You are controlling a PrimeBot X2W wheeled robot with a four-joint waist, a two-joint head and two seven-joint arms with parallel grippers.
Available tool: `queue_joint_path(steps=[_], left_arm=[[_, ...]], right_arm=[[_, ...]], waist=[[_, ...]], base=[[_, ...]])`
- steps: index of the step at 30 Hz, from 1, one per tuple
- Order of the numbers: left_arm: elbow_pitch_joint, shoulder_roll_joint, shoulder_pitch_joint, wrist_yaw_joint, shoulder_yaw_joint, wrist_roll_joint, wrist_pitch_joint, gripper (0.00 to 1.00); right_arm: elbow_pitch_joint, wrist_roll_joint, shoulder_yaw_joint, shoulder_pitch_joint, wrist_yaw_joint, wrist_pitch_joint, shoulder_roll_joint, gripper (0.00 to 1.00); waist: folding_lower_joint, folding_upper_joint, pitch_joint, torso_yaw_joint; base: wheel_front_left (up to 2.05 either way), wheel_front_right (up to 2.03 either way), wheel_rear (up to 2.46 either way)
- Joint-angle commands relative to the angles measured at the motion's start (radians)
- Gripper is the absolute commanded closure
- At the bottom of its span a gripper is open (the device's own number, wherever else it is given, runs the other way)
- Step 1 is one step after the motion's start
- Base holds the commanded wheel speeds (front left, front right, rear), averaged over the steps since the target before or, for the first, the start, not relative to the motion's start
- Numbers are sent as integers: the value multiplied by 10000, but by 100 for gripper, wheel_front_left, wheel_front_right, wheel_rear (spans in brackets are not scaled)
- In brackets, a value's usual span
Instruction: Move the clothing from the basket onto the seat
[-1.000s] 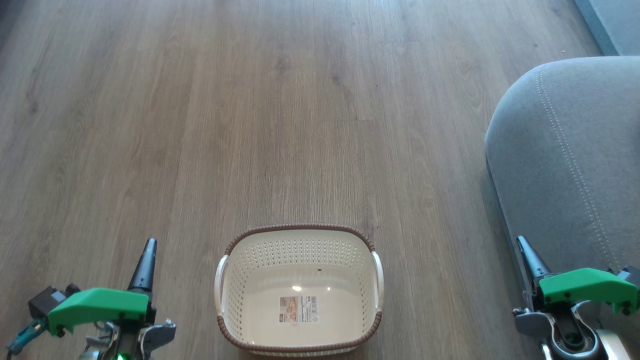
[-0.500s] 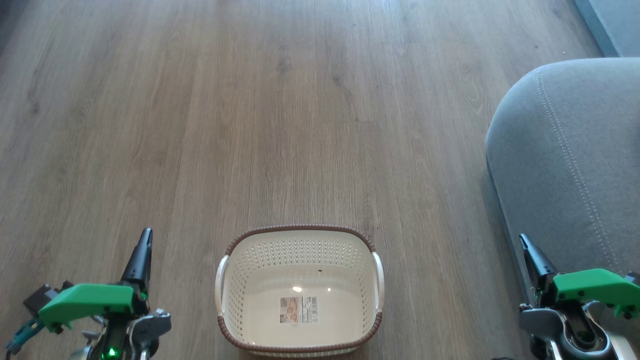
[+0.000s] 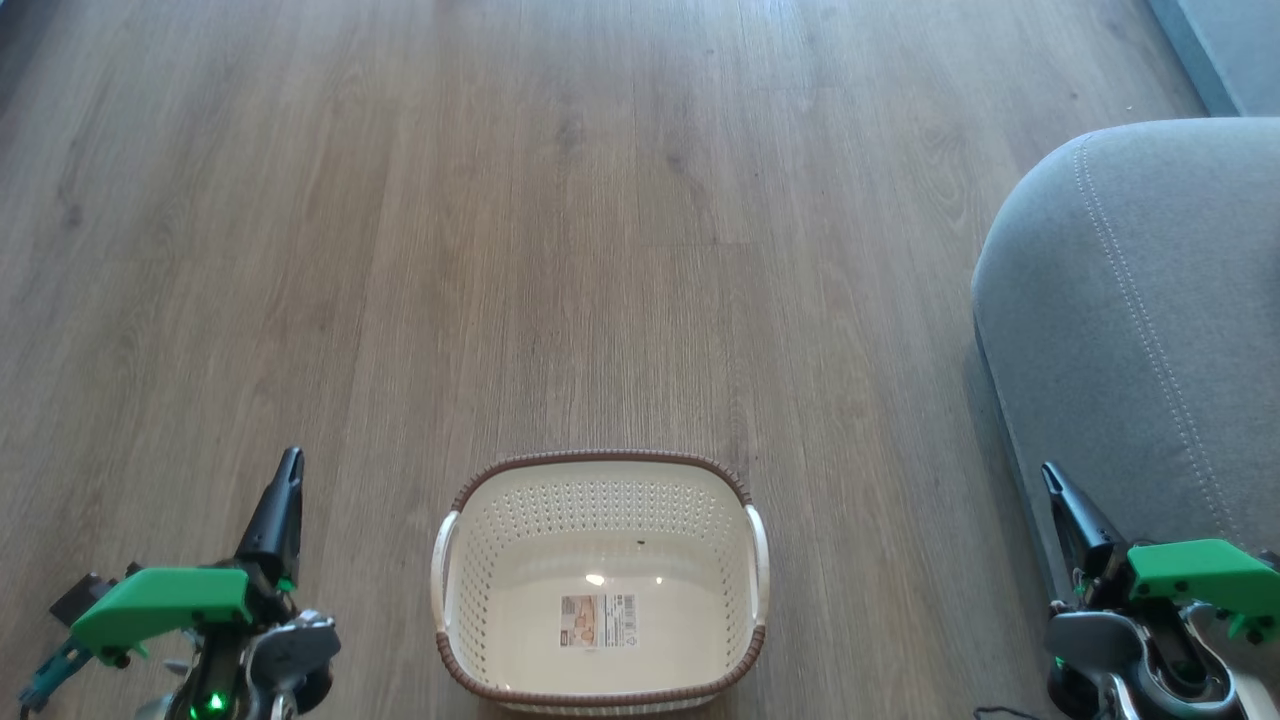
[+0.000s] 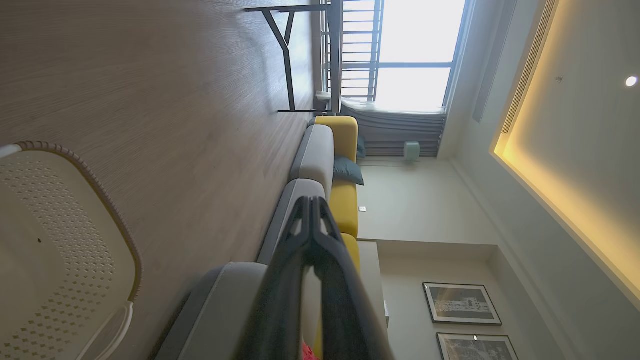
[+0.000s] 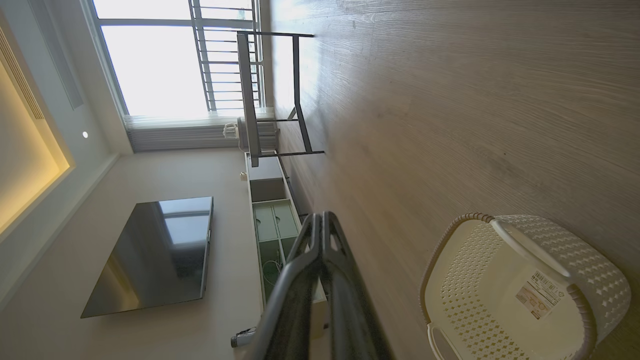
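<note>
Both my jaws are pressed together on nothing: the left gripper (image 3: 288, 470) is left of the basket (image 3: 600, 456) and the right gripper (image 3: 1052, 478) is beside the seat's (image 3: 1150, 300) near edge. The basket stands bare on the wood floor (image 3: 600, 250) between them, long axis across me. A red scrap (image 4: 306, 353) beside the seat may be the clothing, but I cannot tell.

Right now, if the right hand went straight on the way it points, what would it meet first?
Open air past the shut right hand, then probably the far low cabinet; depth unclear.
</note>
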Motion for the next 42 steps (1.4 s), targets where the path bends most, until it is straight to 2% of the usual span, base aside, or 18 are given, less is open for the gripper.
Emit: queue_joint_path(steps=[1, 42], left_arm=[[-351, 60, -581, -67, 364, -51, 75, 100], [-353, 60, -580, -67, 363, -52, 74, 100]], right_arm=[[-410, 73, 168, -449, 69, 55, 15, 100], [-409, 52, 143, -451, 69, 75, 32, 100]], waist=[[0, 0, 1, 0], [0, 0, 1, 0]], base=[[0, 0, 0], [0, 0, 0]])
